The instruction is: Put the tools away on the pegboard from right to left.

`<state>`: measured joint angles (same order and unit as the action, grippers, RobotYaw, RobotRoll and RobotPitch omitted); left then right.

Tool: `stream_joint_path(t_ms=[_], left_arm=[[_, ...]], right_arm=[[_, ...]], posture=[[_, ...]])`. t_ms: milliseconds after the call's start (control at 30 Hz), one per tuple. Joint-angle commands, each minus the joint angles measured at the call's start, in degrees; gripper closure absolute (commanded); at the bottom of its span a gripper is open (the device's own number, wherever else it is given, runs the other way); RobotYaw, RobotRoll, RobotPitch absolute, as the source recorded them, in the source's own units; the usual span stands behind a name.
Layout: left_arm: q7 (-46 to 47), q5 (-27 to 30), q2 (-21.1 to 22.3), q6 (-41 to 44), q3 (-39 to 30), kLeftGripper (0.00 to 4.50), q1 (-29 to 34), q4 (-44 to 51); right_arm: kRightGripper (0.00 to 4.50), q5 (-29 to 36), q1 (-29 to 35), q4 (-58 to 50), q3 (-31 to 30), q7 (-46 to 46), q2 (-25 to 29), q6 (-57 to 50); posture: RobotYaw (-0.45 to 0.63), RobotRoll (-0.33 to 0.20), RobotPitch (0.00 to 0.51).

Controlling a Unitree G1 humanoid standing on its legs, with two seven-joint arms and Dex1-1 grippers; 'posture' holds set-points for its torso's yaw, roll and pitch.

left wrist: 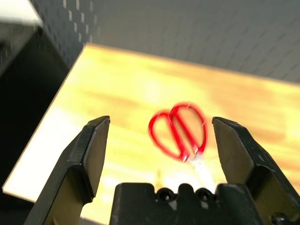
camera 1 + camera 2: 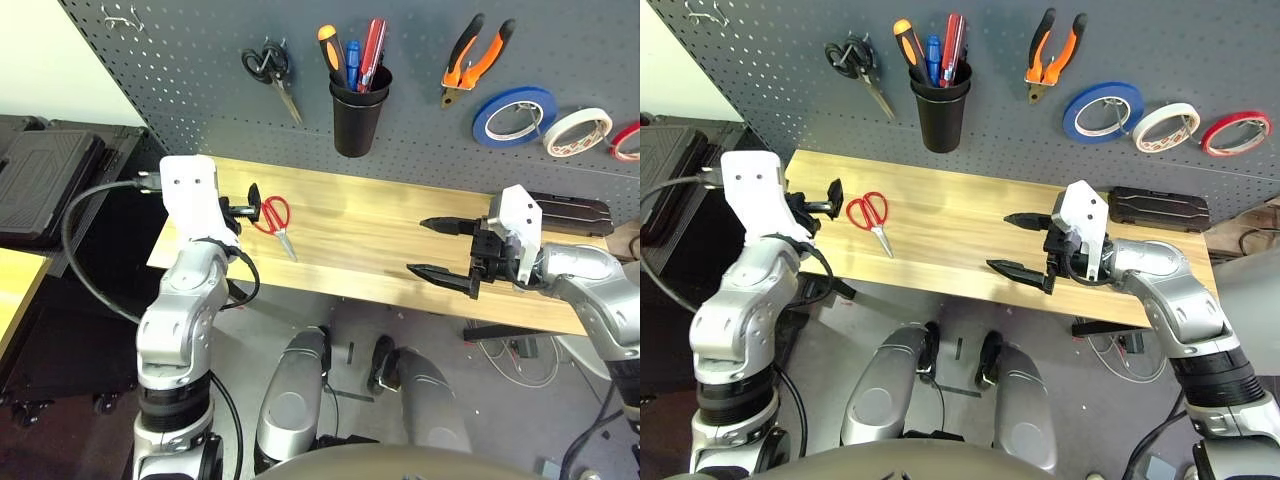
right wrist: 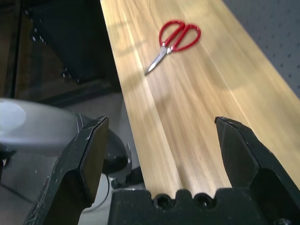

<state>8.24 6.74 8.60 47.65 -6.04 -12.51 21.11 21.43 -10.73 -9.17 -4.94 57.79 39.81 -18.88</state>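
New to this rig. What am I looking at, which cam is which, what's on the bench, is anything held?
A humanoid robot with two silver arms stands at a wooden table before a grey pegboard. Two pictures come from its head, looking down; the other two from cameras on its wrists, looking along each pincer's black fingers.

The red-handled scissors lie on the table. Already on the pegboard: the white tape roll, the pliers, the screwdriver in the black cup.

The left pincer is open beside the scissors' handles; the right pincer is open over bare wood. Neither holds anything.
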Motion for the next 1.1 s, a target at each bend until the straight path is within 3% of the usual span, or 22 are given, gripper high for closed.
stream_joint_path(t_ms=[33, 567, 1100], left_arm=[[0.29, -2.04, -0.87, -3.86, 0.54, 0.03, 0.03, -6.40], [0.10, -5.99, -0.12, -19.40, -0.16, 0.03, -7.45, -32.89], [0.84, -7.39, 2.37, -31.18, -1.48, 0.03, -19.80, -59.49]], right_arm=[[0.00, -2.85, 0.81, 1.89, -2.49, -0.76, -1.01, 0.57], [0.00, -11.47, -4.25, 12.78, -6.89, -7.77, -12.17, 5.22], [0.00, -14.09, -3.70, 13.10, -8.41, -8.72, -14.60, 5.87]], posture=[[0.28, 0.000, 0.305], [0.27, 0.000, 0.324], [0.26, 0.000, 0.324]])
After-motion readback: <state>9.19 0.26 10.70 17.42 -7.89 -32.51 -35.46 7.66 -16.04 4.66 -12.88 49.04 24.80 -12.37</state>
